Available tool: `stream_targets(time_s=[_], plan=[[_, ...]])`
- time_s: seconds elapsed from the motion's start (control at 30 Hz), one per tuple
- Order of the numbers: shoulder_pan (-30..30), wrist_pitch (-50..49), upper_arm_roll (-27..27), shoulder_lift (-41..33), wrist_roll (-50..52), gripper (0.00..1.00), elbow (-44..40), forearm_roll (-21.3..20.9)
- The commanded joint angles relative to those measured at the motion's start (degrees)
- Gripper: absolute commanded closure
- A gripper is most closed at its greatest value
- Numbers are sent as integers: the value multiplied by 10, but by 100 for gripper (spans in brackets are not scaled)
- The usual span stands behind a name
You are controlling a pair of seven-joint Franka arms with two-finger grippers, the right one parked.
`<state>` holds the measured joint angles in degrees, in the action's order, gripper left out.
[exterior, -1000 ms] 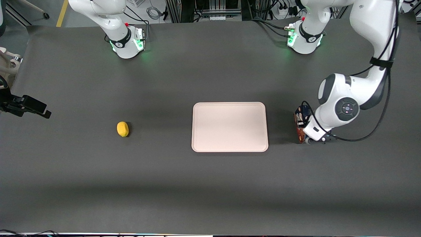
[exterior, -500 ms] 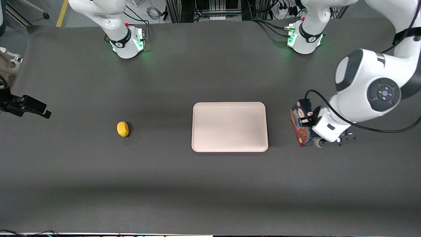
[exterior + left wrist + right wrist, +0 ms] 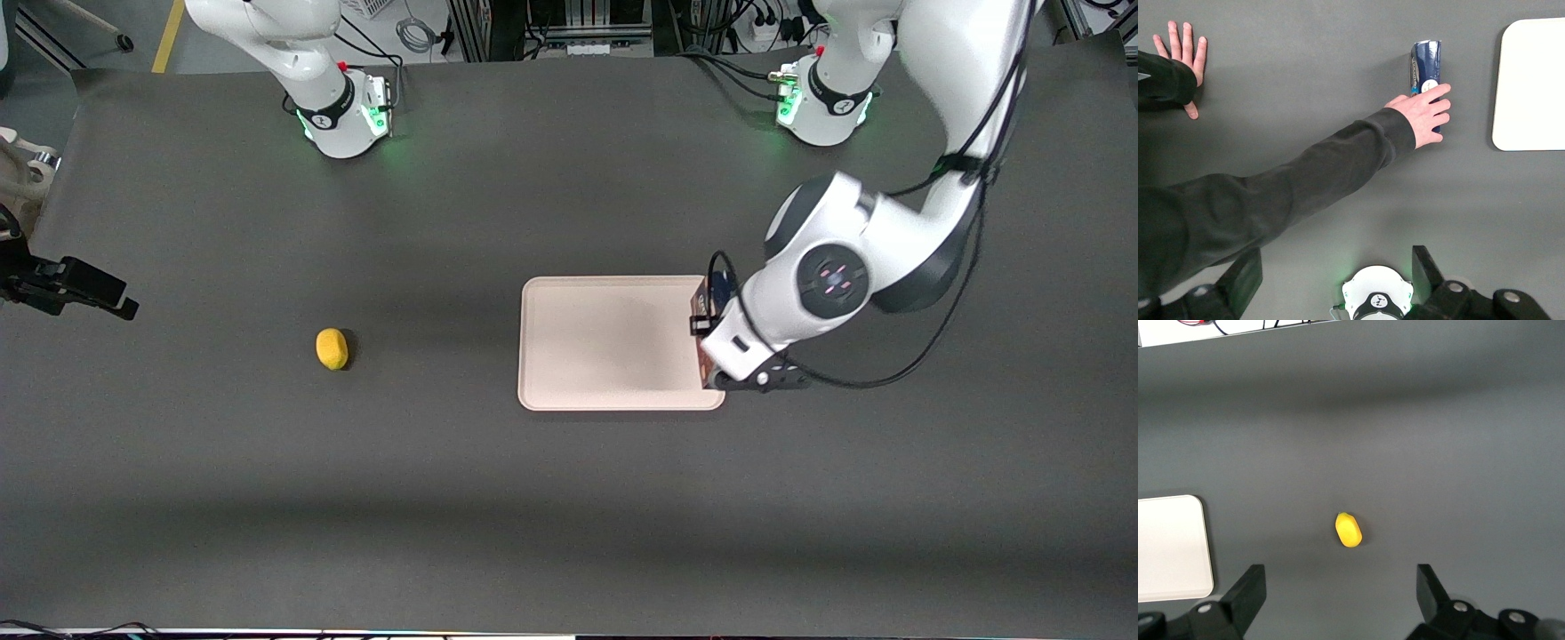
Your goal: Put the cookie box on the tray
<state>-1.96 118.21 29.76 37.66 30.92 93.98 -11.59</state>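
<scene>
Claw point(image 3: 713, 342) clamped, by the look of it, on cookie box point(image 3: 711, 293), held on edge just above the tray point(image 3: 613, 342) at its rim toward the working arm's end. Probably light, stiff but crushable cardboard, glossy and a little slippery; best gripped gently across the narrow faces. Tray flat on the worktop point(image 3: 569, 498), otherwise holding nothing yet.

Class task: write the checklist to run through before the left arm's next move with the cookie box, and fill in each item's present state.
1. Small dark blue cookie box held in the left arm's gripper: ok.
2. Box well over the large pale pink tray: not ok, it is only at the rim toward the working arm's end.
3. Yellow lemon-like lump apart from the tray: ok.
4. Box's height above the tray: cannot tell.
</scene>
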Motion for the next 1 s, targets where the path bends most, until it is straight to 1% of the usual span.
stream_targets(time_s=[0.0,0.1,0.2,0.33,0.47,0.53,0.63,0.7,0.83,0.9,0.97], plan=[[2,-4,2,-19,9,0,11,-11],[6,-18,2,-31,11,0,10,-10],[8,-56,-1,-62,12,0,3,-4],[15,-123,-14,-133,12,0,-4,1],[28,-192,-43,-223,-7,0,-10,3],[31,-241,-61,-267,-37,0,-22,17],[31,-320,-115,-324,-85,0,-57,46],[31,-362,-141,-361,-121,0,-65,52],[32,-425,-179,-422,-225,0,-54,51],[32,-436,-195,-447,-254,0,-36,52],[32,-432,-213,-476,-285,0,-1,55]])
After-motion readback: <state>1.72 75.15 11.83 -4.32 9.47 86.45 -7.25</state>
